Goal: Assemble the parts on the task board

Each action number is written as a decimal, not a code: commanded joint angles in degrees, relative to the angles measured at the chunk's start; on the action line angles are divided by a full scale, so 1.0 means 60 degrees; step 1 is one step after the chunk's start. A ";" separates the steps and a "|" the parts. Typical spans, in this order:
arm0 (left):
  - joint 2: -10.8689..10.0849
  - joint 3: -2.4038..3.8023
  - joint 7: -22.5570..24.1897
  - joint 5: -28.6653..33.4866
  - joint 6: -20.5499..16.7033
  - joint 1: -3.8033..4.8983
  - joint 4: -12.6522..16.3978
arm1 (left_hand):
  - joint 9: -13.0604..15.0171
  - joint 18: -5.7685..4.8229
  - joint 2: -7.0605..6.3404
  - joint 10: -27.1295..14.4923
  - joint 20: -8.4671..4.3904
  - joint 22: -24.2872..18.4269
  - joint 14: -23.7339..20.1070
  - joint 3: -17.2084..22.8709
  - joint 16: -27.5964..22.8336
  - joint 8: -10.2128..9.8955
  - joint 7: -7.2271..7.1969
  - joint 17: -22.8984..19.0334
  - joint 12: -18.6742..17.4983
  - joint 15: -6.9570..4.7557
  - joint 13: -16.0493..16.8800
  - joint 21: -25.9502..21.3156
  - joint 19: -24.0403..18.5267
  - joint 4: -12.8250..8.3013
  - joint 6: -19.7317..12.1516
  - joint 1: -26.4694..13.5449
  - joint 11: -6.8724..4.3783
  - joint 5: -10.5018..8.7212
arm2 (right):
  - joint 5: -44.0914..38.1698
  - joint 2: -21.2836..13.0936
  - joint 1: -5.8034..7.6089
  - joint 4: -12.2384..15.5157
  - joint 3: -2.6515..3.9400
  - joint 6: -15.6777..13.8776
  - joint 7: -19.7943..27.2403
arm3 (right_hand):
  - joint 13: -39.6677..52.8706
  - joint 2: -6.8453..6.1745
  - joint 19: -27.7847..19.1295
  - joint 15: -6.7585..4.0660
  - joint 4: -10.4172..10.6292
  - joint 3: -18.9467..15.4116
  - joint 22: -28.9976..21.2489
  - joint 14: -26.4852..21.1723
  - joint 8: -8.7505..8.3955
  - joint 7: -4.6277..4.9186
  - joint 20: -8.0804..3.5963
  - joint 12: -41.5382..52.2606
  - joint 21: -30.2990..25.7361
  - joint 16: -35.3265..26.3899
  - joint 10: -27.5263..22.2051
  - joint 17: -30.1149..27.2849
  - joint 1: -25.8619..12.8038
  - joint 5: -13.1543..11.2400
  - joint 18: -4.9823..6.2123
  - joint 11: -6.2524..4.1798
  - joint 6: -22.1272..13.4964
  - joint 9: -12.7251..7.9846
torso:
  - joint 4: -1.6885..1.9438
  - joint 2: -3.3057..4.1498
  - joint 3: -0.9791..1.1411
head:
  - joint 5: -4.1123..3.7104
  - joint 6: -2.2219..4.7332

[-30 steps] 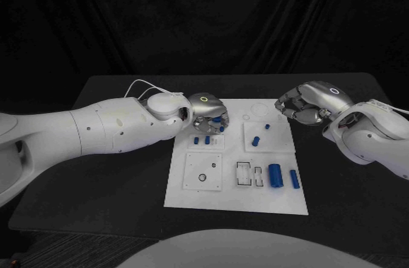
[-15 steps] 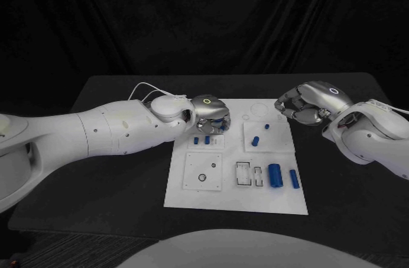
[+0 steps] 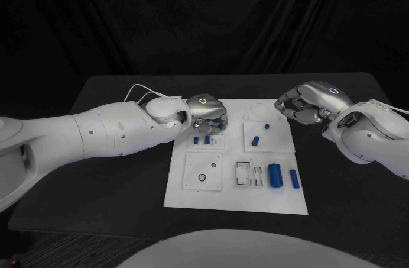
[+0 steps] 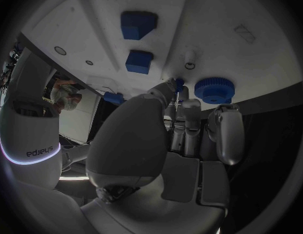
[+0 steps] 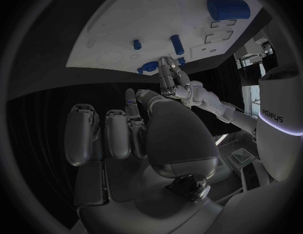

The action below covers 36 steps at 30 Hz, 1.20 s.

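Observation:
The white task board [image 3: 234, 191] lies mid-table. My left hand [image 3: 207, 110] hovers low over its far left corner, and its fingertips [image 4: 169, 88] pinch a small blue peg [image 4: 180, 81]. A blue gear [image 4: 214, 90] sits on the board just beside those fingertips. Two small blue blocks [image 3: 202, 141] lie right in front of the hand. My right hand [image 3: 305, 104] hangs above the board's far right edge, fingers curled in with nothing in them. Near it stand a short peg [image 3: 266, 126] and a longer peg [image 3: 256, 141].
A thick blue cylinder [image 3: 275, 173] and a thinner one [image 3: 294, 178] lie at the board's near right, beside two rectangular slots [image 3: 250, 174]. A square plate with a small ring [image 3: 203, 171] takes the near left. Black table [image 3: 111, 179] surrounds the board.
My left hand has closed its fingers slightly at the board's far left corner. The right hand has stayed still.

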 commanded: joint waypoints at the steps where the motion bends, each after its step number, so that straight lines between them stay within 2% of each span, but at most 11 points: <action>1: -0.0141 0.0005 0.0301 -0.0063 -0.0611 -0.0019 0.0187 | -0.0028 -0.0077 0.0045 0.0270 -0.0003 0.1856 0.0101 -0.0035 -0.0026 -0.0049 0.0001 -0.0005 -0.0094 -0.0008 -0.0060 0.0064 0.0089 -0.0034 0.0059 0.0069 -0.0180 -0.0100 | -0.0008 -0.0019 -0.0020 0.0016 0.0007 -0.0037 -0.0029 | 0.1764 -0.0012 0.0123 0.0076 -0.0058 0.0010 0.1827 0.0427 -0.0030 0.0011 0.0084 -0.0047 -0.0053 -0.0009 0.0656 -0.0010 0.0057 0.0063 0.0064 0.0065 0.0047 0.0013 | 0.0017 -0.0002 -0.0003 | -0.0016 0.0000; 8: -0.0580 0.0009 0.0374 -0.0063 -0.0891 0.0047 0.0753 | -0.0078 -0.0071 0.0019 0.0267 -0.0014 0.1848 0.0144 -0.0071 -0.0086 -0.0128 -0.0028 -0.0100 -0.0269 -0.0035 -0.0157 0.0034 0.0085 0.0025 0.0019 0.0018 -0.0197 -0.0201 | -0.0008 -0.0027 -0.0020 0.0016 0.0007 -0.0018 -0.0043 | 0.1764 -0.0012 0.0123 0.0076 -0.0058 0.0010 0.1827 0.0427 -0.0030 0.0011 0.0084 -0.0047 -0.0053 -0.0009 0.0656 -0.0010 0.0057 0.0063 0.0064 0.0065 0.0047 0.0013 | 0.0013 -0.0005 -0.0002 | 0.0012 0.0000; 12: -0.0805 0.0009 0.0358 -0.0063 -0.0739 0.0155 0.1063 | -0.0110 -0.0059 -0.0008 0.0250 -0.0015 0.1829 0.0125 -0.0097 -0.0146 -0.0176 -0.0061 -0.0188 -0.0377 -0.0046 -0.0215 -0.0031 0.0052 0.0077 -0.0016 -0.0025 -0.0222 -0.0276 | -0.0008 -0.0017 -0.0020 0.0013 0.0007 -0.0011 -0.0051 | 0.1767 -0.0006 0.0125 0.0075 -0.0065 0.0017 0.1829 0.0427 -0.0030 0.0011 0.0084 -0.0046 -0.0050 -0.0007 0.0657 -0.0007 0.0065 0.0065 0.0063 0.0064 0.0048 0.0014 | 0.0014 -0.0013 -0.0006 | 0.0025 0.0000; 17: -0.1076 0.0010 0.0321 -0.0063 -0.0366 0.0233 0.1329 | -0.0170 -0.0038 -0.0055 0.0235 -0.0012 0.1798 0.0065 -0.0128 -0.0241 -0.0257 -0.0092 -0.0323 -0.0544 -0.0054 -0.0303 -0.0146 -0.0010 0.0168 -0.0110 -0.0080 -0.0237 -0.0433 | -0.0008 -0.0018 -0.0020 0.0013 0.0007 -0.0001 -0.0056 | 0.1767 -0.0006 0.0125 0.0075 -0.0065 0.0017 0.1829 0.0427 -0.0030 0.0011 0.0084 -0.0046 -0.0050 -0.0007 0.0657 -0.0007 0.0065 0.0065 0.0063 0.0064 0.0048 0.0014 | 0.0018 -0.0023 0.0007 | -0.0006 0.0000; 23: -0.1274 0.0009 0.0236 -0.0063 -0.0035 0.0259 0.1424 | -0.0271 -0.0028 -0.0114 0.0297 -0.0011 0.1786 -0.0001 -0.0119 -0.0320 -0.0319 -0.0096 -0.0444 -0.0654 -0.0051 -0.0362 -0.0208 -0.0043 0.0220 -0.0399 -0.0058 -0.0224 -0.0470 | -0.0008 -0.0023 -0.0020 -0.0001 0.0007 0.0006 -0.0055 | 0.1767 -0.0006 0.0125 0.0075 -0.0065 0.0017 0.1829 0.0427 -0.0030 0.0011 0.0084 -0.0046 -0.0050 -0.0007 0.0657 -0.0007 0.0065 0.0065 0.0063 0.0064 0.0048 0.0014 | 0.0014 -0.0019 0.0022 | -0.0020 0.0000; 30: -0.1448 0.0008 0.0140 -0.0063 0.0073 0.0266 0.1440 | -0.0311 -0.0009 -0.0151 0.0219 -0.0009 0.1760 -0.0085 -0.0110 -0.0406 -0.0306 -0.0091 -0.0582 -0.0768 -0.0042 -0.0408 -0.0306 -0.0099 0.0249 -0.0488 -0.0040 -0.0212 -0.0509 | -0.0008 -0.0006 -0.0033 -0.0017 0.0007 0.0008 -0.0046 | 0.1767 -0.0006 0.0125 0.0075 -0.0065 0.0017 0.1829 0.0427 -0.0030 0.0011 0.0084 -0.0046 -0.0050 -0.0007 0.0657 -0.0007 0.0065 0.0065 0.0063 0.0064 0.0048 0.0014 | 0.0012 0.0003 -0.0001 | 0.0008 0.0000; 36: -0.1449 0.0006 0.0114 -0.0063 0.0124 0.0264 0.1376 | -0.0327 -0.0004 -0.0156 0.0203 -0.0009 0.1753 -0.0104 -0.0099 -0.0420 -0.0308 -0.0087 -0.0601 -0.0799 -0.0039 -0.0420 -0.0333 -0.0116 0.0252 -0.0528 -0.0019 -0.0204 -0.0517 | -0.0008 -0.0003 -0.0047 -0.0029 0.0007 0.0008 -0.0035 | 0.1767 -0.0006 0.0125 0.0075 -0.0065 0.0017 0.1829 0.0427 -0.0030 0.0011 0.0084 -0.0046 -0.0050 -0.0007 0.0657 -0.0007 0.0065 0.0065 0.0063 0.0064 0.0048 0.0014 | 0.0016 -0.0002 -0.0011 | 0.0019 0.0000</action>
